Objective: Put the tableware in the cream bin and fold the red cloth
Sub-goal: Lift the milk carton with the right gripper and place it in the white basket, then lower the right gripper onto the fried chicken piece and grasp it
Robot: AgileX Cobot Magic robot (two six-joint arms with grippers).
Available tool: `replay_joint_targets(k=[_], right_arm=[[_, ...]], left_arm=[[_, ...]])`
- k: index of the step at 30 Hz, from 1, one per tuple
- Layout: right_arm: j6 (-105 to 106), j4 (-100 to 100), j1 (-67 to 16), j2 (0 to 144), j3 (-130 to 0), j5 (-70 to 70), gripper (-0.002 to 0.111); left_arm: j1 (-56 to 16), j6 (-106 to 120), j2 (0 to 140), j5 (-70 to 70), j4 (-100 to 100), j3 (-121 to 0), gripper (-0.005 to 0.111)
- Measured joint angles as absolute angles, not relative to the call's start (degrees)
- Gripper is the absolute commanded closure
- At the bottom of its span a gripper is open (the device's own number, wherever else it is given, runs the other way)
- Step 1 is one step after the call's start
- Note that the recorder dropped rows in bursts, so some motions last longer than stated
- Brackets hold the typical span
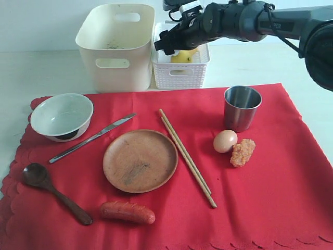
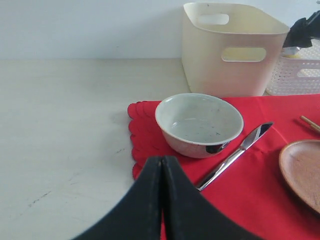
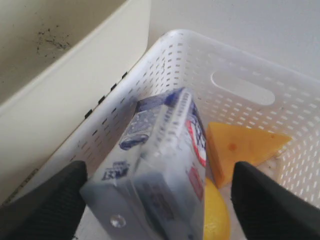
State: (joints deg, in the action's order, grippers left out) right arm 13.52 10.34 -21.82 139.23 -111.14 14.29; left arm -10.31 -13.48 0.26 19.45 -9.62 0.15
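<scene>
Six pieces of tableware lie on the cloth (image 1: 270,198), none in the bin (image 1: 117,47) beyond its far edge. Jaws together, the left pincer (image 2: 162,162) hovers at the cloth's left edge with the bowl (image 2: 199,122) straight ahead, so that arm is nearer. The right pincer (image 3: 157,172) gapes over the basket (image 3: 240,90) past the cloth, around a carton (image 3: 170,135).
</scene>
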Motion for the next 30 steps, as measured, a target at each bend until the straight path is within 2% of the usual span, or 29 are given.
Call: replay_joint_targets(k=[11,22,30], right_arm=[[13.5,10.3,-21.8,132.0,-111.1,27.1,0.024],[8.6,5.4,-21.8,120.7,-111.3,48.2,0.024],[2.9,-2.5,-21.8,111.7,-107.2,58.9,0.034]], left_arm=[[-10.3,-13.5,0.3,19.5,-9.6,0.2,0.105],[-10.3,-13.5,0.3,19.5,-9.6,0.2,0.105],[-10.3,-13.5,0.3,19.5,-9.6,0.2,0.105]])
